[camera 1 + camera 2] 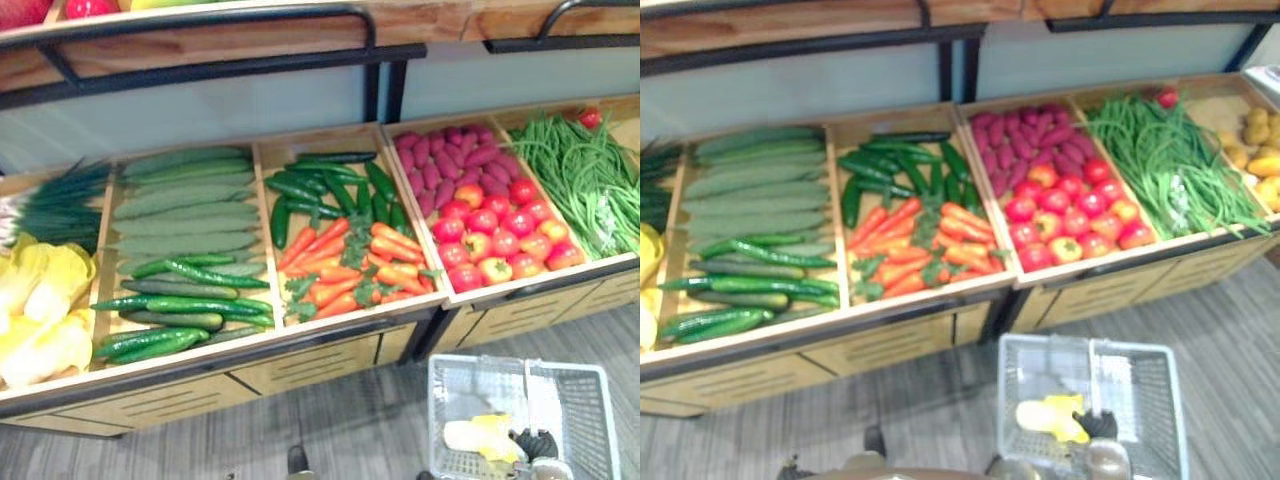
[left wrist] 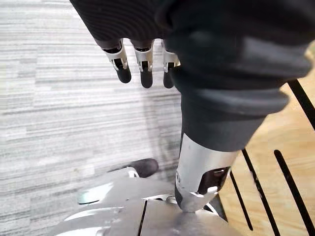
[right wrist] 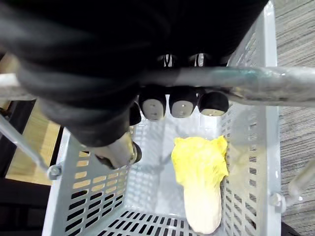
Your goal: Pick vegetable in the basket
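Cabbage [image 3: 199, 182], pale yellow and leafy, lies loose on the bottom of the white basket [image 1: 510, 362], close to one side wall. Your right hand [image 3: 152, 105] carries that basket: its fingers [image 3: 183, 104] are curled round the metal handle [image 3: 256, 78], and the basket hangs low in front of the stand [image 1: 300, 365], below the tomato bin [image 1: 495, 235]. Your left hand [image 2: 146, 69] hangs beside the stand's slatted front, its fingers straight and holding nothing.

More yellow cabbages [image 1: 40, 300] sit at the far left end of the stand, well apart from the basket. The risk I see is in the reach. If you raise the left hand from where it is, it may catch the stand's front edge. Leaning toward that end could swing the basket into the drawer fronts, and the loose cabbage would likely slide or roll against the wall. A one-handed grasp on a leafy head may also tear leaves or slip.
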